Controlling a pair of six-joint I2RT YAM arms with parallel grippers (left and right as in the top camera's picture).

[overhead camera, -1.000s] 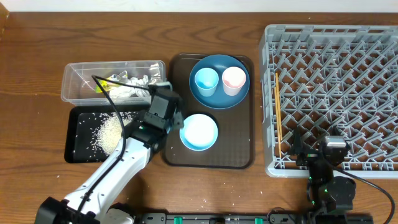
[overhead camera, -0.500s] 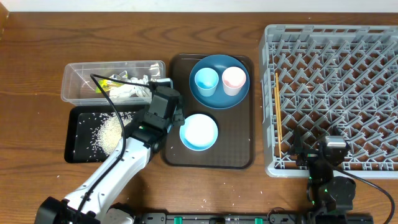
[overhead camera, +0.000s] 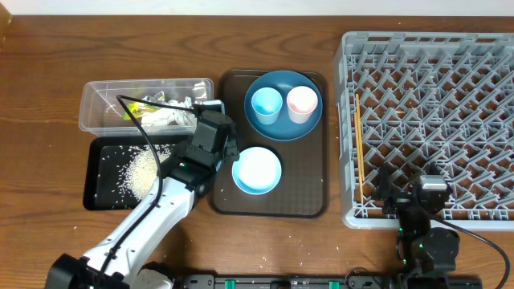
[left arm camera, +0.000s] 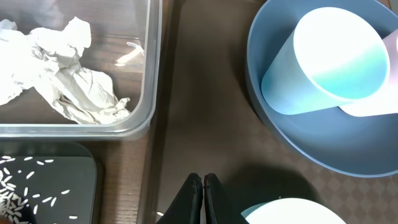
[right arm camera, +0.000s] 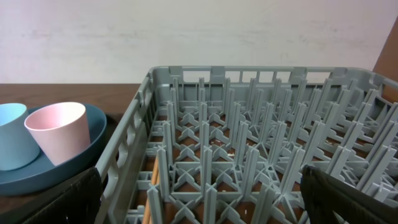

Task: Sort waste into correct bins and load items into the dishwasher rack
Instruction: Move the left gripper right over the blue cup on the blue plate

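Pointing at the bare left strip of the brown serving tray (left arm camera: 199,118), the left pincer (left arm camera: 203,186) has its two dark fingers pressed flat together, with nothing between them. Whether the tips touch the tray cannot be told.

Ahead of this pincer and to its left stands the clear plastic tub (left arm camera: 152,74), holding crumpled white tissue (left arm camera: 68,81). The overhead view also shows a yellow-green wrapper (overhead camera: 130,107) in the tub, farther from the pincer than the tissue. Close on the pincer's left, nearer than the tub, is a corner of the black tray (left arm camera: 78,180), with loose white rice grains (left arm camera: 25,186) scattered in it.

Ahead and to the right, the dark-blue plate (left arm camera: 273,134) lies on the brown tray. It carries the light-blue cup (left arm camera: 323,68) and, touching that cup on the side away from the pincer, the pinkish-white cup (left arm camera: 390,81). Just right of the fingertips is the rim of the light-blue bowl (left arm camera: 283,211), also on the brown tray.

The right pincer (right arm camera: 200,186) stands wide open and empty, its fingers at either edge of its own view. Directly ahead of it spreads the grey dishwasher rack (right arm camera: 249,124) with its upright pegs. A thin orange stick (overhead camera: 359,144) lies inside the rack along the wall on the pincer's left. Beyond that wall, farther left, the plate and both cups are in sight.
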